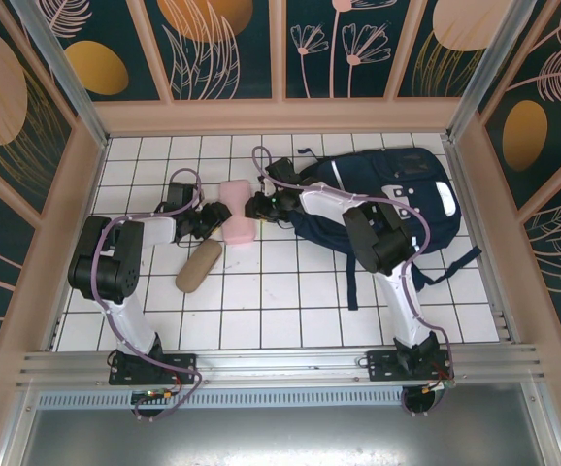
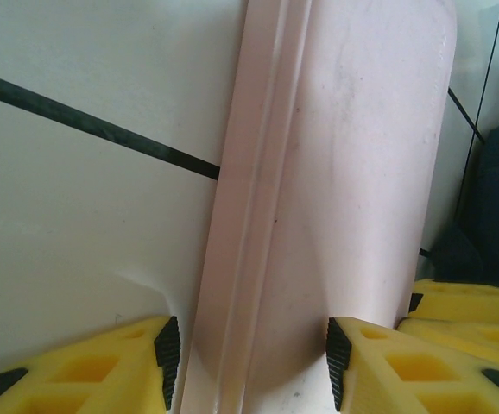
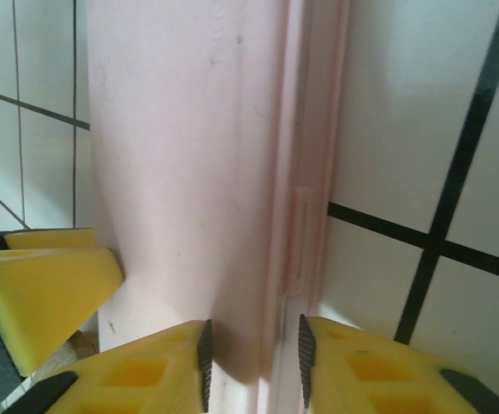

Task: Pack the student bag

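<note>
Backpack [image 1: 378, 170] lies flat, pink case [image 1: 234, 214] outside, near it

White tiled table [image 1: 290, 301] bearing a navy backpack [image 1: 397, 189] far right, pink case [image 1: 235, 209] centre, tan pouch [image 1: 199, 265] nearer left.

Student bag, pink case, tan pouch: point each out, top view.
student bag [image 1: 412, 170], top external view, navy upper panel.
pink case [image 1: 236, 213], top external view, mid body.
tan pouch [image 1: 199, 266], top external view, mid body.
</note>
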### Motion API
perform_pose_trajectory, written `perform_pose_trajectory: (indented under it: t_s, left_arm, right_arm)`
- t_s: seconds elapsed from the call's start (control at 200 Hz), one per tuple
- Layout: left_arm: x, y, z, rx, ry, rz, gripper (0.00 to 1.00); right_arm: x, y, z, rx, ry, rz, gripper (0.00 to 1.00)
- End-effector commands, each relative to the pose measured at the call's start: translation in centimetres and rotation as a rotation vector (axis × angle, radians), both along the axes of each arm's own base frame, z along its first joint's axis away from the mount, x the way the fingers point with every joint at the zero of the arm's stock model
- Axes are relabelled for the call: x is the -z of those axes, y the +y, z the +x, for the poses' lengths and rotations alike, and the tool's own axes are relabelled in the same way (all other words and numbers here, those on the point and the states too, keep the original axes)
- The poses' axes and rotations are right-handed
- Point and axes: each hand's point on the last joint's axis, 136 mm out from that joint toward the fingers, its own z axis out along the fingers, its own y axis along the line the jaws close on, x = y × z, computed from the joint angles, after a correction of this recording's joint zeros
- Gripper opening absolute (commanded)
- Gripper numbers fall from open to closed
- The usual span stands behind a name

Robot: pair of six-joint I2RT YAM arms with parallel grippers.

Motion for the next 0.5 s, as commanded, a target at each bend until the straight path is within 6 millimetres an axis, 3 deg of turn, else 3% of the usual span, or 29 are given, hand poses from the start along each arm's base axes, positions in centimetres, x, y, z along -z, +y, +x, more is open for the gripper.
perform_pose_trajectory:
  t_s: [0.0, 0.305, 0.4, 0.495]
  left_arm:
    - [-0.4, -1.3, -0.4, 0.042, 0.003, -0.057, 0.5]
    - [-7.7, -4.5, -0.1, 0.126, -0.172, -0.345, 0.48]
    - [-9.2, -4.7, -0.1, 0.136, -0.214, -0.368, 0.48]
    - [-9.2, -4.5, 0.0, 0.133, -0.22, -0.357, 0.49]
  right_arm:
    - [3.5, -1.0, -0.7, 0.008, 0.064, -0.057, 0.31]
    - [3.3, -2.0, -0.6, 0.033, 0.092, -0.009, 0.31]
    - [3.2, -2.1, -0.5, 0.038, 0.093, -0.003, 0.31]
    - [3.1, -2.2, -0.5, 0.039, 0.094, 0.0, 0.31]
